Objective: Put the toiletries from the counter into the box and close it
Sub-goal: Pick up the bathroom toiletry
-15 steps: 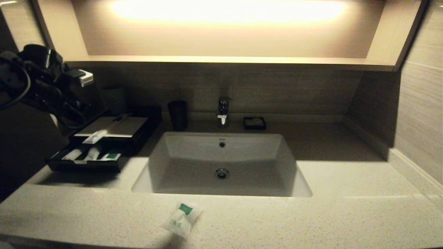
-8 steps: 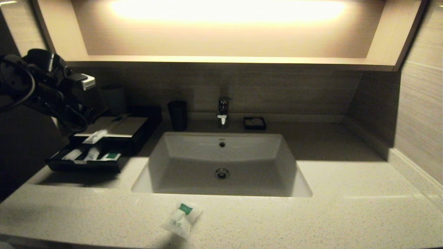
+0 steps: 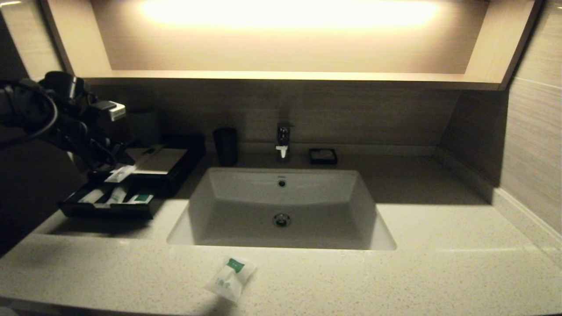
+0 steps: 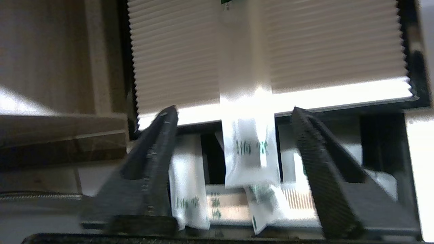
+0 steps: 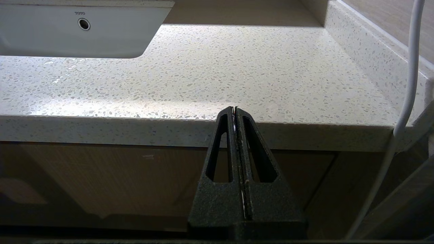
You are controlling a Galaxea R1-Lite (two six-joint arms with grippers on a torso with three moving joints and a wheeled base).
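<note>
The black box (image 3: 175,169) stands at the counter's (image 3: 439,263) back left with its front tray (image 3: 105,210) pulled out. Several white packets (image 3: 116,195) lie in the tray. A long slim packet (image 3: 119,174) lies on the pale top panel (image 3: 162,160), overhanging its front edge. My left arm (image 3: 70,118) hangs over the box. In the left wrist view my left gripper (image 4: 234,109) is open and empty, its fingers either side of that packet (image 4: 249,152). A squarish pouch (image 3: 229,277) lies at the counter's front edge. My right gripper (image 5: 234,109) is shut, in front of the counter's front edge.
The white sink (image 3: 246,184) fills the counter's middle. Behind it stand a faucet (image 3: 283,142), a black cup (image 3: 225,146) and a small black soap dish (image 3: 323,156). Another cup (image 3: 145,127) stands behind the box. A wall closes off the right side.
My left arm has come down and to the right, closer to the box's top panel. The packets and the pouch have not moved.
</note>
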